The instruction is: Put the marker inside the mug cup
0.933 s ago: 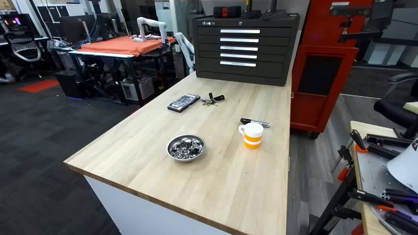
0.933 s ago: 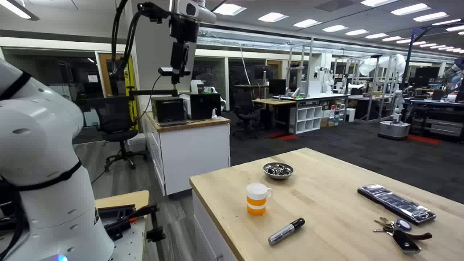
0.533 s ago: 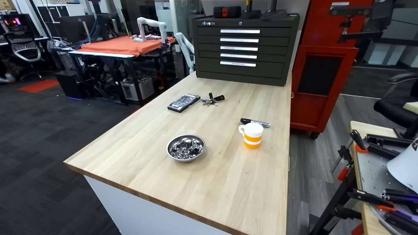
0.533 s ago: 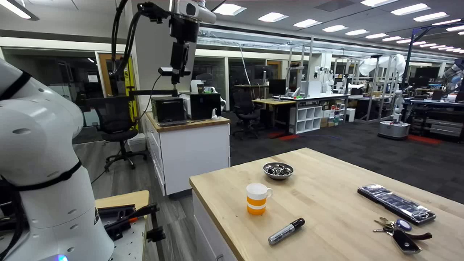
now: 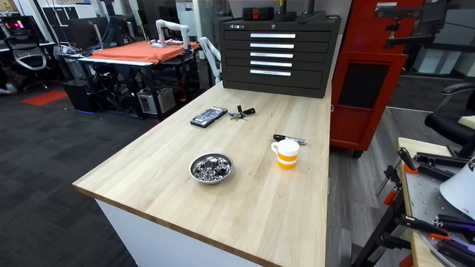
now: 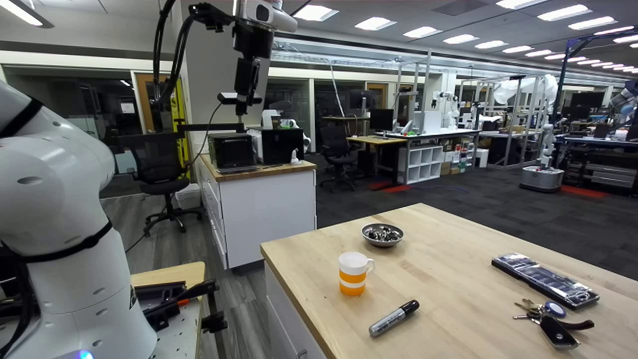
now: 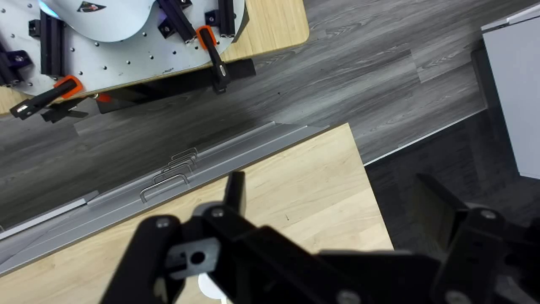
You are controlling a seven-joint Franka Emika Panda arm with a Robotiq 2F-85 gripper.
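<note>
The Robotiq gripper [image 7: 335,196] has its fingers spread wide with nothing between them; in the wrist view a corner of the wooden table [image 7: 308,177] shows beyond the gap. In an exterior view it hangs high, pointing down, well apart from everything on the table. Near the table edge on the robot's side, the orange-and-white striped mug cup [image 6: 353,275] stands upright; in the wrist view only a white round piece, probably its top, peeks from behind the gripper's body. The black-capped marker [image 6: 394,318] lies flat on the wood near the mug cup, not touching it. Elsewhere on the table are a metal bowl [image 6: 382,244] of shiny bits, a clear-lidded case [image 6: 543,279] and, near it, a bunch of keys [image 6: 554,326]. I judge the step in hand to be the approach to the marker, with the grasp not yet made. The next move likely calls for bringing the gripper across and down, turned so its fingers straddle the barrel crosswise, without knocking the mug cup. After the lift, the marker would need tipping towards upright to pass the rim.
</note>
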